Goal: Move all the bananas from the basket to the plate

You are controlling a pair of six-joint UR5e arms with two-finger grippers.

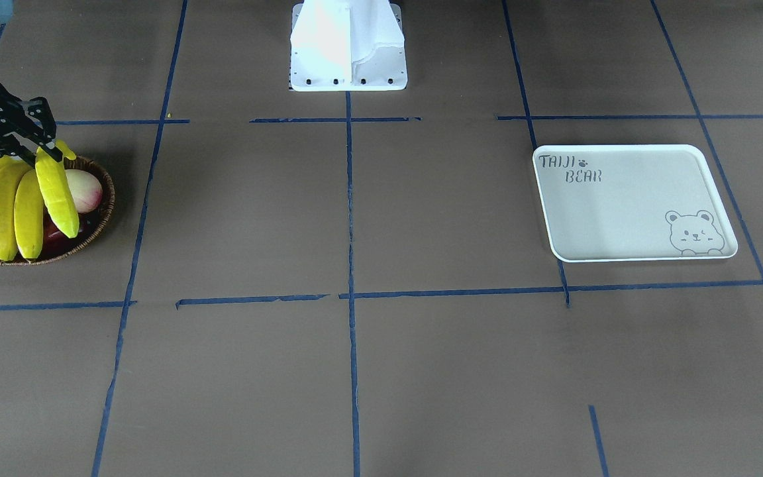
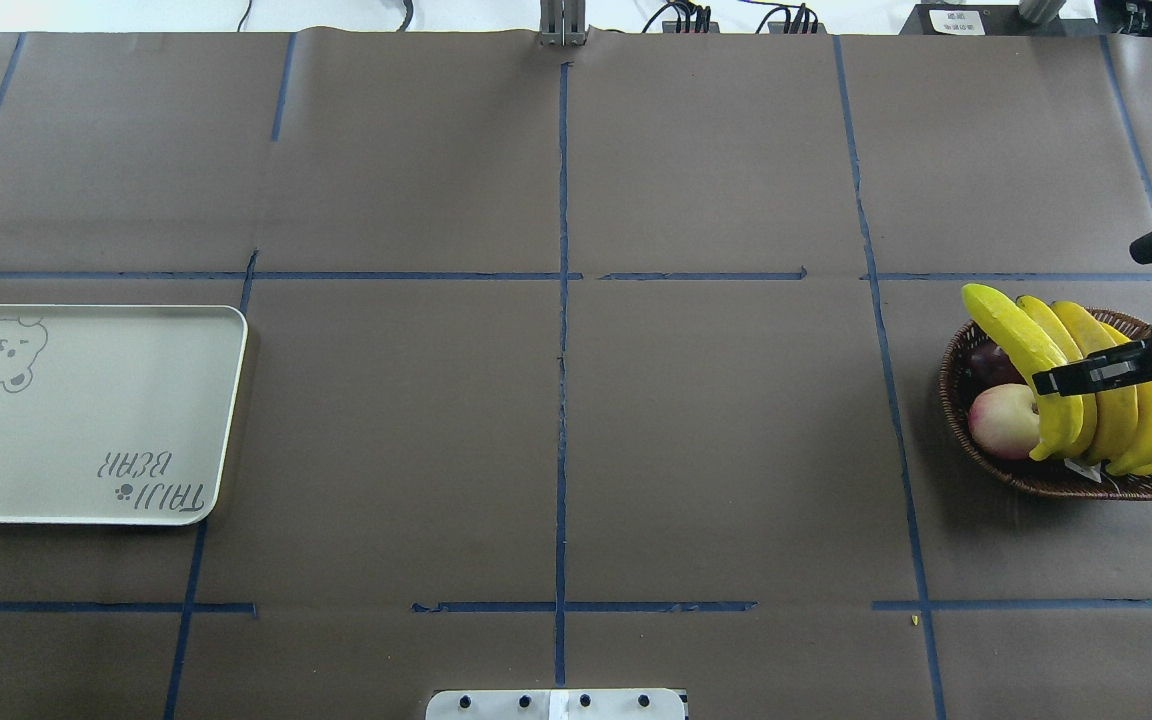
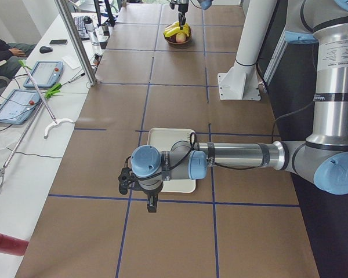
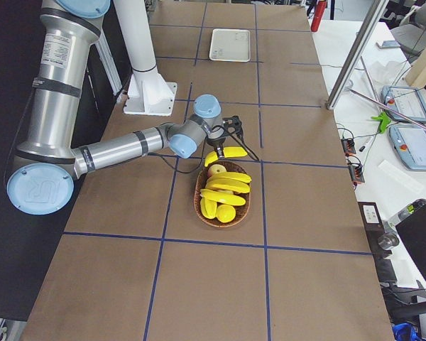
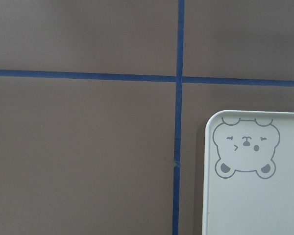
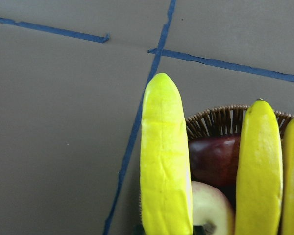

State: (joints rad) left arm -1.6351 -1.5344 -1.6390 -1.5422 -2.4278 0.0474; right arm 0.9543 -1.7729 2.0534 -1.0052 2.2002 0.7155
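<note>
Right gripper [image 1: 42, 147]: jaws pinching one banana [image 1: 57, 192], tilted above the basket [image 1: 104, 205] rim.
Alongside: three bananas [image 1: 4, 205], apple [image 1: 85, 189].
Left gripper [image 3: 151, 204]: by plate corner; jaw state cannot be told.
Plate [image 1: 620, 199]: well apart, across the table [image 1: 355, 212].

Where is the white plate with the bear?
In the overhead view the plate lies at the left edge of the table, on the robot's left side, far across from the basket at the right edge.

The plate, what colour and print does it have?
White plate with grey bear outline and TAIJI BEAR lettering; exterior front-facing view best.
</note>
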